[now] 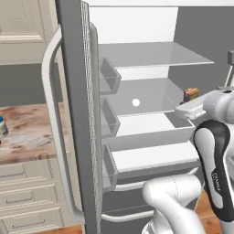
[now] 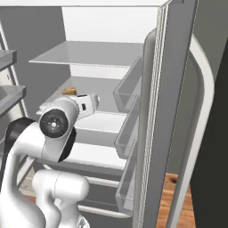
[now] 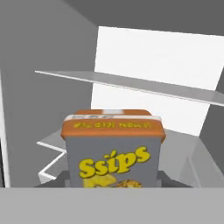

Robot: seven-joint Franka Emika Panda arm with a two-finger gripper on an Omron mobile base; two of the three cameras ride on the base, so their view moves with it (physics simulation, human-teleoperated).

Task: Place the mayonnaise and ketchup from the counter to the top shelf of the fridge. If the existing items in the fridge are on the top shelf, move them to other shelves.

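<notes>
The jar (image 1: 2, 127), possibly the mayonnaise, stood on the surface (image 1: 32, 132) far to the left of the fingers, outside the open fridge door (image 1: 77, 114); no ketchup could be made out. The fingers were clamped on a grey box (image 3: 114, 148) with an orange band and yellow "Ssips" lettering, which rose straight ahead of them in the hand view. From the left base view the box (image 1: 191, 93) sat at the fridge's right side, level with the middle shelf (image 1: 151, 98). Above the fingers ran the bare top shelf (image 3: 131, 83); beyond them the white back wall (image 3: 153, 65).
</notes>
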